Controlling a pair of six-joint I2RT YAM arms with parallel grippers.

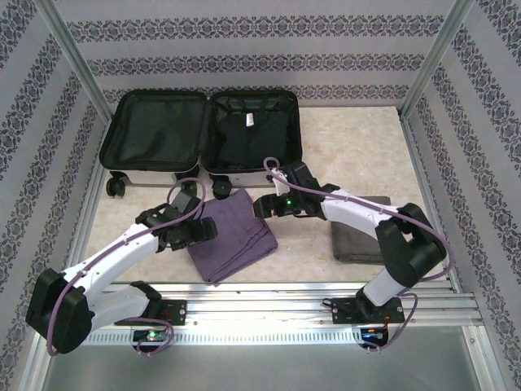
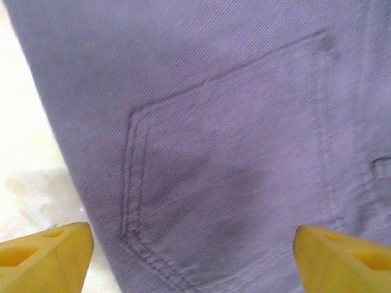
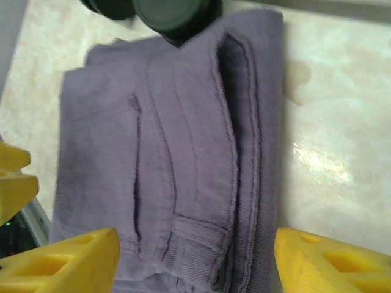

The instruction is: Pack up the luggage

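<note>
Both spread wide, left gripper (image 2: 195,259) and right gripper (image 3: 194,262) hover over folded purple trousers (image 1: 234,238). Far-left corner of the tabletop (image 1: 358,155): white luggage (image 1: 155,130) lying open, left half bare black lining, right half holding dark clothing (image 1: 244,138).

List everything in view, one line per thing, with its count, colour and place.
luggage: one, white shell with black lining, lying open at the far side of the table
black garment: one, black with a white tag, in the luggage's right half
purple trousers: one folded pair, purple, mid-table in front of the luggage
grey cloth: one, folded, grey, on the table at right, partly under the right arm
table: one, beige marbled, beneath everything
left gripper: one, yellow-tipped, open, over the left part of the purple trousers
right gripper: one, yellow-tipped, open, over the far right edge of the purple trousers
</note>
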